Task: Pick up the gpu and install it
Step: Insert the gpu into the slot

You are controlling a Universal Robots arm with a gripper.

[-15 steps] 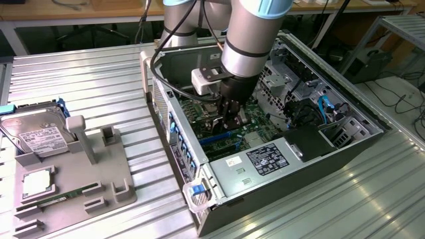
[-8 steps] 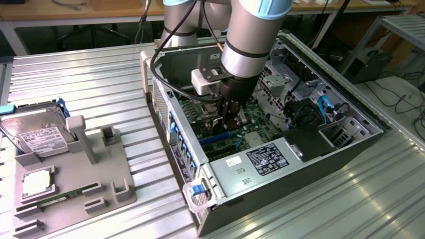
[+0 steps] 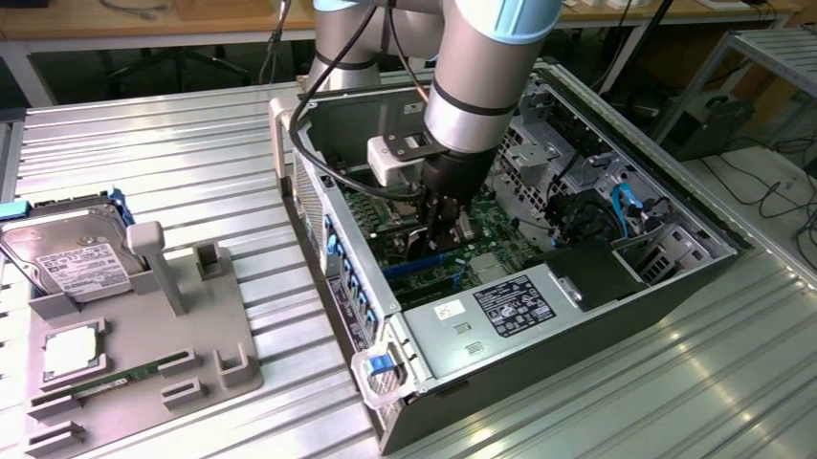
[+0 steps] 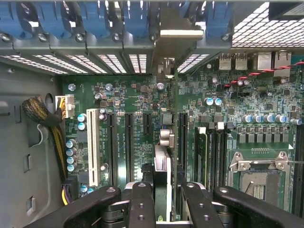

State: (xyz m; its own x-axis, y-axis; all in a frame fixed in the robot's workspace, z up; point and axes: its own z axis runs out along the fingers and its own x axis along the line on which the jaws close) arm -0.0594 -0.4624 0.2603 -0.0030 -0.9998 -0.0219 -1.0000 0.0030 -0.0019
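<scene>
Claw (image 4: pixel 163 199) grips gpu (image 4: pixel 163 156) edge-on between fingers.

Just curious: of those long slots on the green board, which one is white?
The white slot, nearest the yellow and black wire bundle. The other long slots are black, and the pincer holds the card above those.

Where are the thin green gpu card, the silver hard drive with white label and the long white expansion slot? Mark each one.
thin green gpu card (image 4: pixel 162 166): wrist view, its near edge, seen edge-on.
silver hard drive (image 3: pixel 71 256): exterior view, its white label.
long white expansion slot (image 4: pixel 91 147): wrist view, middle of its length.
</scene>
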